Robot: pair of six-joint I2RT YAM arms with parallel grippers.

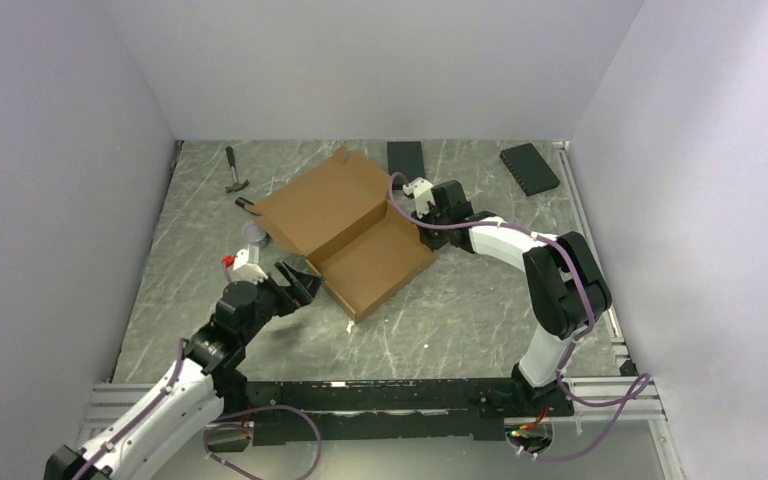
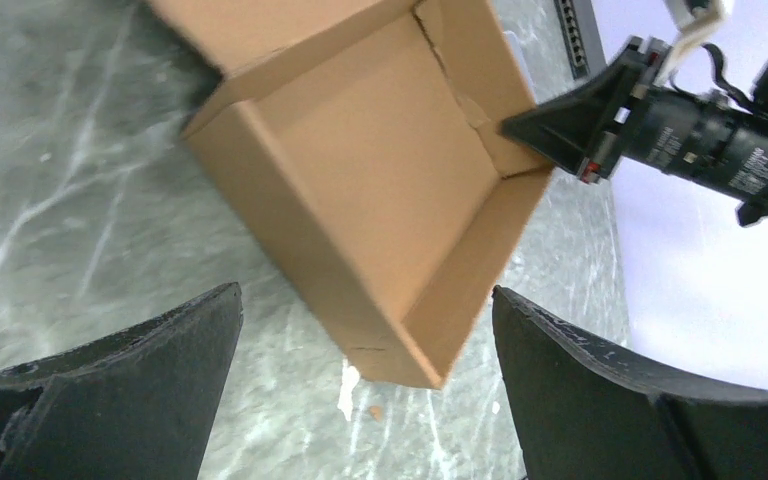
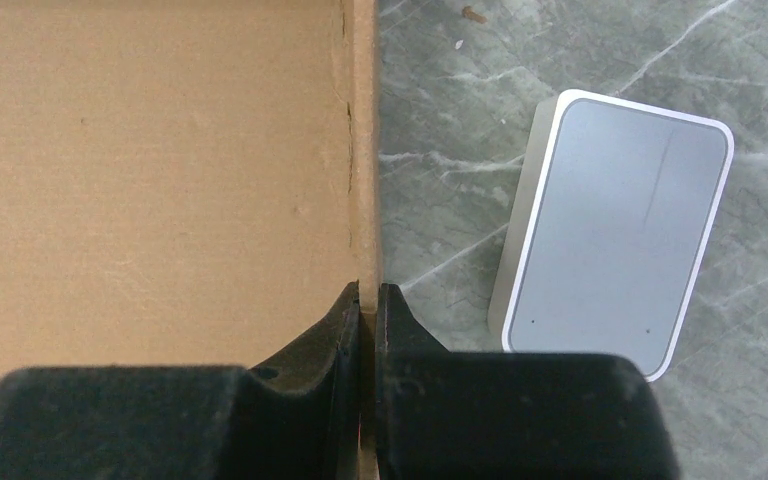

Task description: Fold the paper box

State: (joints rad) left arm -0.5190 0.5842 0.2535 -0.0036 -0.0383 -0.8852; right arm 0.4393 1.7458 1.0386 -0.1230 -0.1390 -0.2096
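- The paper box (image 1: 355,235) lies mid-frame on the worktop (image 1: 490,300). Its tray walls are raised and its lid lies open toward the upper left, so the long axis runs diagonally.
- The right claw (image 3: 368,295) is pinched tight on the tray's upper-right wall, with its arm stretched in low from the right.
- The left claw (image 1: 298,282) gapes wide and holds nothing. It sits just beside the tray's lower-left wall, with the box up and to its right.
- The left arm, reaching in from the lower left, looks nearer that free side.
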